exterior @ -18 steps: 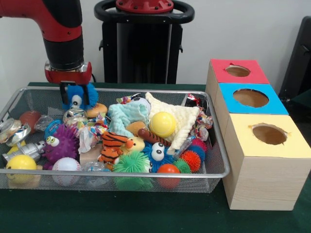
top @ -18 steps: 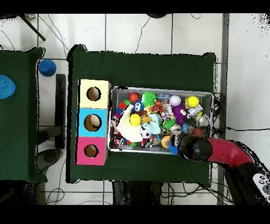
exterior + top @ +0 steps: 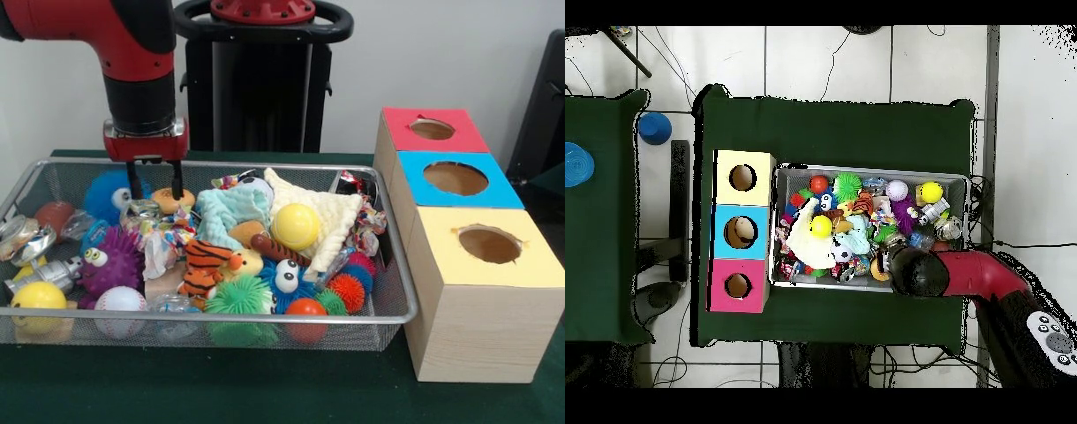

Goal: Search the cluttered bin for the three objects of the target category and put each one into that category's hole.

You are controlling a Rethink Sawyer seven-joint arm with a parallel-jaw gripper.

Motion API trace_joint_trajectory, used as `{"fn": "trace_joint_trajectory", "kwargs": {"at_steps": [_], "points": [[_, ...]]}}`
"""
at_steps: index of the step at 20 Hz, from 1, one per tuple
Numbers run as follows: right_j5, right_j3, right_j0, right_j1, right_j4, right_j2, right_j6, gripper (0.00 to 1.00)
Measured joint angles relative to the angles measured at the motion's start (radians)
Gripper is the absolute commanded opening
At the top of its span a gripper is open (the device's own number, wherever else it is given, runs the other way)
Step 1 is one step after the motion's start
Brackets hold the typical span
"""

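The wire-mesh bin (image 3: 265, 316) is full of toys; it also shows in the overhead view (image 3: 865, 168). My gripper (image 3: 154, 184) is open, its fingers (image 3: 177, 181) lowered into the bin's back left part, just above a crinkled shiny plastic bag (image 3: 141, 212). Another see-through bag (image 3: 177, 306) lies at the front of the bin, beside a baseball. A third see-through bag (image 3: 78, 223) seems to lie at the left. The blue box's hole (image 3: 455, 178) is to the right of the bin. In the overhead view the arm (image 3: 917, 272) hides the gripper, and the blue box's hole (image 3: 741, 232) is left of the bin.
The red box (image 3: 433, 129) and the yellow box (image 3: 488, 245) flank the blue one. Dented silver cans (image 3: 22, 238) lie at the bin's left. A blue fuzzy toy (image 3: 110, 194), a yellow ball (image 3: 296, 226), a cream cloth (image 3: 340, 216) and rope toys crowd the bin.
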Motion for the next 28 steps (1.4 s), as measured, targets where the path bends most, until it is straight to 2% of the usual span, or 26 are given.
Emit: {"fn": "trace_joint_trajectory", "kwargs": {"at_steps": [13, 28], "points": [[0.137, 0.0, -0.001, 0.0, -0.071, 0.111, -0.201, 1.0], [0.14, 0.0, -0.074, 0.002, -0.078, 0.199, -0.346, 1.0]]}}
